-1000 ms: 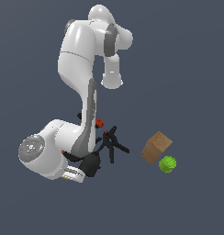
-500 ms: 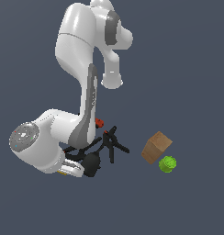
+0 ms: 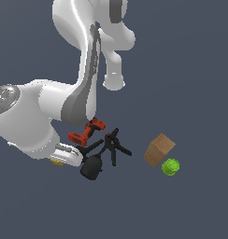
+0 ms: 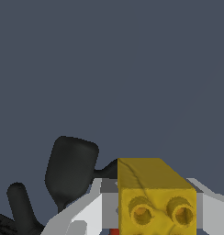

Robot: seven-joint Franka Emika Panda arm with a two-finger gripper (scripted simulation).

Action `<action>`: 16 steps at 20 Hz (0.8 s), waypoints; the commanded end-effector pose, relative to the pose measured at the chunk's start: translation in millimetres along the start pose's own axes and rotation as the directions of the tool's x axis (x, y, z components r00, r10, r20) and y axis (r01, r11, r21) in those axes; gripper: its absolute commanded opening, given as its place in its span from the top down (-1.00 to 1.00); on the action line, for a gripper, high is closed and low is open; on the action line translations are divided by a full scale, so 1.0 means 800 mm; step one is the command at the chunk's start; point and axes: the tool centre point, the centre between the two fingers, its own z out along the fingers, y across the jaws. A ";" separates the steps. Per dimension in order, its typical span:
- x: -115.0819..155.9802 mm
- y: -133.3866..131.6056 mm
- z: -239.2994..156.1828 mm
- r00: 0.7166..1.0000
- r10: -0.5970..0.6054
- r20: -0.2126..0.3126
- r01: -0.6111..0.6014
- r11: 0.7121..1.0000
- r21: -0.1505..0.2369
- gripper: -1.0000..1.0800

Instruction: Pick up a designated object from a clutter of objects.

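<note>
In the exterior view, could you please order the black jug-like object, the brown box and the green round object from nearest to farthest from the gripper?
Measured from the gripper, low on the exterior view's left:
1. black jug-like object, right beside it.
2. brown box, well off towards the exterior view's right.
3. green round object, just beyond the box.

Even, flat simulator lighting, no cast shadows or glare, edges slightly pixelated.

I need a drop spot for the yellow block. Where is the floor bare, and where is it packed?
Bare: beyond the brown box and green ball, toward the exterior view's right, and between the box and the clamps. Crowded: drill, clamps and black jug huddle by the tool.
</note>
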 end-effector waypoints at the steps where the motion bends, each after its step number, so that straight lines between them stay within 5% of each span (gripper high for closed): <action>1: -0.007 -0.001 -0.036 1.000 0.000 0.000 0.000 1.000 0.000 1.00; 16: -0.042 -0.004 -0.235 1.000 0.001 -0.001 -0.001 1.000 -0.001 1.00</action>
